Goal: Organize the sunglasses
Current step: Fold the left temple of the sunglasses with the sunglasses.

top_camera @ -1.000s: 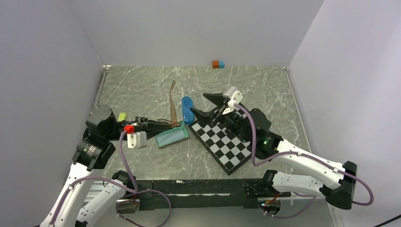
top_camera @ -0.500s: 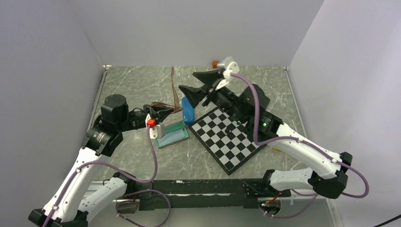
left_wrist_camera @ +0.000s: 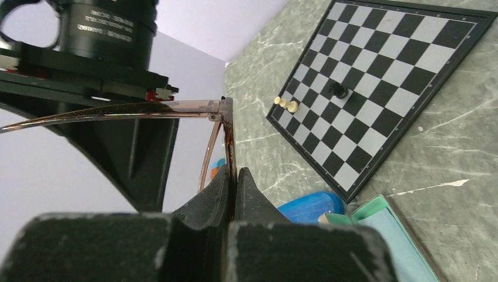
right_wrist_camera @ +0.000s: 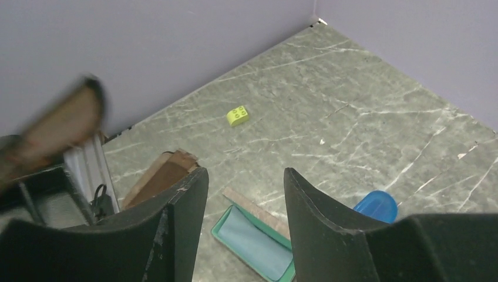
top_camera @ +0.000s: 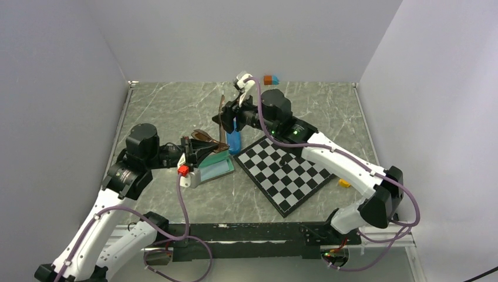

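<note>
A grey-green marbled table (top_camera: 164,106) is seen, closed in by pale walls on three sides. A chessboard (top_camera: 290,173) is laid askew right of centre, one corner turned toward the near edge. A blue case (top_camera: 234,143) is placed just beside the board's left corner, its length running toward the far wall. A teal tray (top_camera: 212,170) is set just left of that corner, close to the case's near end. An orange-and-blue block (top_camera: 271,80) is found at the far edge, against the back wall. A small yellow piece (top_camera: 344,183) lies by the board's right side. A yellow-green brick (right_wrist_camera: 237,116) lies well apart from the tray.
</note>
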`<state>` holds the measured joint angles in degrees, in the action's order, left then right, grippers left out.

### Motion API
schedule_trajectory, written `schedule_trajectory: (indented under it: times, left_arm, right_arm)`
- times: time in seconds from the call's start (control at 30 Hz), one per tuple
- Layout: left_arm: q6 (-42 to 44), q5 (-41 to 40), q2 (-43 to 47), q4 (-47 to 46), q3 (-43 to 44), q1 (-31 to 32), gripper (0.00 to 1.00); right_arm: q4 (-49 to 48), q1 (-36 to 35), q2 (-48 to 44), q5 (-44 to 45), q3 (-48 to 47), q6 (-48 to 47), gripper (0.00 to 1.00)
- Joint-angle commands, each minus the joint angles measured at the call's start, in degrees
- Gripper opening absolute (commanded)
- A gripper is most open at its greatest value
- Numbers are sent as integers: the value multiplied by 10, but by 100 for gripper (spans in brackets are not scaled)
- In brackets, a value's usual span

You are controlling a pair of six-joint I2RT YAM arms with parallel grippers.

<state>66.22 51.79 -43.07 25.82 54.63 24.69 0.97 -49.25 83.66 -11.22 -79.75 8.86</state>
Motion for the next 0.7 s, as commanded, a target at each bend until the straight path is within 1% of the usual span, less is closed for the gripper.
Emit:
schedule_trajectory:
  times: [0.0,0.03,0.1,0.17,0.23,0.27,0.33,0.43,0.5,0.67]
  left_arm:
    - [32,53,-4,-4,2,2,0]
    - [29,57,2,-17,-10,2,0]
    - [28,65,13,-42,-31,2,0]
    - [38,74,19,-55,-47,3,0]
    - [74,86,16,-46,-54,4,0]
    - [89,90,12,-36,-52,4,0]
    - [85,89,1,-35,-44,5,0]
    - [94,91,-21,-32,-28,6,0]
    - [119,98,-33,-20,-23,9,0]
    - [121,86,-53,-38,-21,21,0]
  right_arm:
    - [5,-4,-56,43,18,16,56]
    - [3,-4,-76,74,36,20,56]
    - [3,-4,-124,108,77,23,57]
    - [-1,-3,-181,124,126,23,58]
    - [-22,-3,-243,118,178,10,58]
    - [-39,-4,-270,90,203,0,59]
    - [-65,-4,-316,25,240,-27,58]
    - [-95,-3,-347,-100,253,-49,57]
    - [-125,-3,-339,-167,249,-45,56]
    - [-164,-3,-257,-225,190,-45,52]
